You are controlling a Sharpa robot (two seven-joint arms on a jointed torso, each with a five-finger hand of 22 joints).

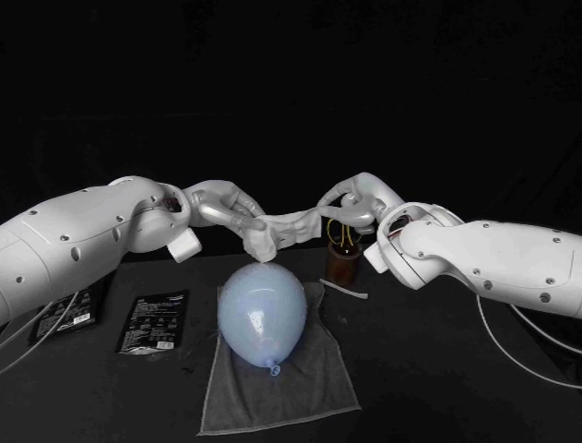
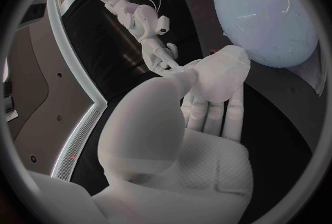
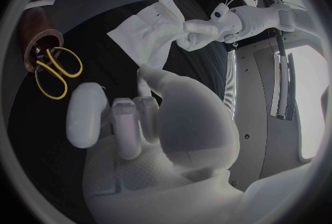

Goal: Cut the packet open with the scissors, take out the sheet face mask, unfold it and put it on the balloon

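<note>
Presently, sheet mask (image 1: 285, 230) is held above balloon (image 1: 262, 309) on towel (image 1: 311, 388), fingers of left hand (image 1: 224, 206) and right hand (image 1: 352, 204) clamped on its ends.

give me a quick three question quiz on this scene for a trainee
1. True or false: the sheet face mask is held between the left hand and the right hand, above the balloon.
2. What does the balloon lie on? A) the bare table B) a grey towel C) a packet
3. Fill in: the yellow-handled scissors stand in a brown ____.
Key: 1 true; 2 B; 3 holder
</note>
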